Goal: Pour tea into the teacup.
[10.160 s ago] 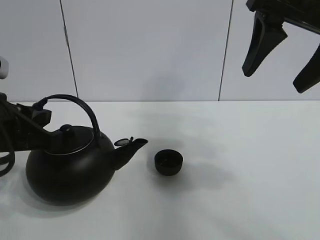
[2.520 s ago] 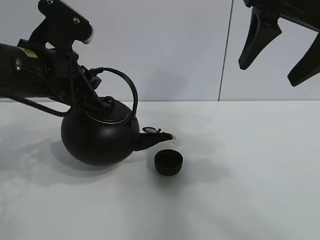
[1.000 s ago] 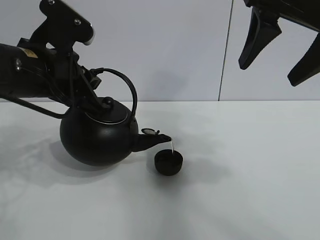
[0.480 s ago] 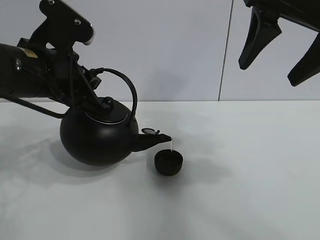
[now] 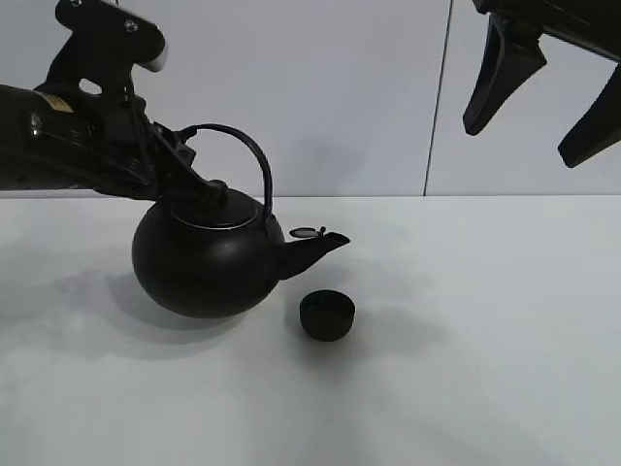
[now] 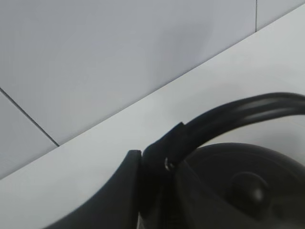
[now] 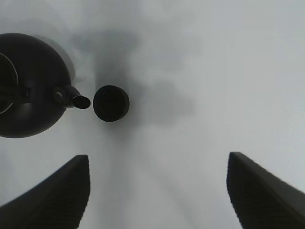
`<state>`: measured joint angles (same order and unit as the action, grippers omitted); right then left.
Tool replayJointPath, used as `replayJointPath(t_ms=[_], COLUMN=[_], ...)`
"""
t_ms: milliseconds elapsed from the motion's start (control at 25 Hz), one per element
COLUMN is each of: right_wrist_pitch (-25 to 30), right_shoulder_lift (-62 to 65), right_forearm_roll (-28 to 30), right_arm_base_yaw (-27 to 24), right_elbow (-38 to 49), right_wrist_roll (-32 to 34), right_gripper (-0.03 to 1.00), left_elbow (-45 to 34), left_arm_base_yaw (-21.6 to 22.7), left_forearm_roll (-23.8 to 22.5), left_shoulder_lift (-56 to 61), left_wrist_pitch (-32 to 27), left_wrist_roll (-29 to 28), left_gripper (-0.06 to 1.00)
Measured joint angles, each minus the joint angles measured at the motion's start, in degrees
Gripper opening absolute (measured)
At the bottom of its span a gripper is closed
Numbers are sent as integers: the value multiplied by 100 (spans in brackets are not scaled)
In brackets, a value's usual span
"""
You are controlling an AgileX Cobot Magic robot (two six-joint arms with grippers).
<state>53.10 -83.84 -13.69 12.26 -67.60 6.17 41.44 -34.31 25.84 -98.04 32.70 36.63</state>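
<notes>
The big black kettle (image 5: 206, 260) hangs above the white table, held level by its arched handle (image 5: 233, 141) in my left gripper (image 5: 178, 148), which is shut on that handle. Its spout (image 5: 315, 249) points up and right, above and left of the teacup. The teacup (image 5: 327, 316), small, round and matte black, stands on the table. The left wrist view shows the handle (image 6: 228, 114) in the fingers (image 6: 119, 195). My right gripper (image 5: 543, 92) is open and empty, high at the upper right. The right wrist view shows the teacup (image 7: 111, 103) beside the kettle (image 7: 28, 86).
The white table (image 5: 466, 369) stretches to a grey panelled wall (image 5: 320, 87) behind. The kettle's shadow lies on the table under it.
The kettle has tipped back from its pouring tilt to level and risen a little. The thin stream from the spout into the teacup has stopped. The right arm has not moved.
</notes>
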Motion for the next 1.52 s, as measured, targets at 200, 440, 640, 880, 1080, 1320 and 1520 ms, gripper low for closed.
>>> replayJointPath(t_ms=[200,440,640,880,1080,1320,1520], right_wrist_pitch=[0,-6,-6,-6,-6,-6,-6], right_shoulder_lift=[0,0,0,0,0,0,0], right_forearm_roll=[0,0,0,0,0,0,0], right_arm_base_yaw=[0,0,0,0,0,0,0], right_elbow=[0,0,0,0,0,0,0], right_wrist_roll=[0,0,0,0,0,0,0], right_gripper=[55,55,55,55,55,55,55], left_elbow=[0,-173,-601,-1013,-1403,-1536,-1536], left_arm_base_yaw=[0,0,0,0,31,371,586], left_forearm_roll=[0,-5,-5,-10,1,-100,-405], left_shoulder_lift=[13,337,580,588,607,607,613], left_wrist_pitch=[0,25,88,511,1171,1209,1221], left_wrist_roll=[-315,-697,-903,-927,-1020,-1274,-1571], left_gripper=[11,11,11,11,11,11,11])
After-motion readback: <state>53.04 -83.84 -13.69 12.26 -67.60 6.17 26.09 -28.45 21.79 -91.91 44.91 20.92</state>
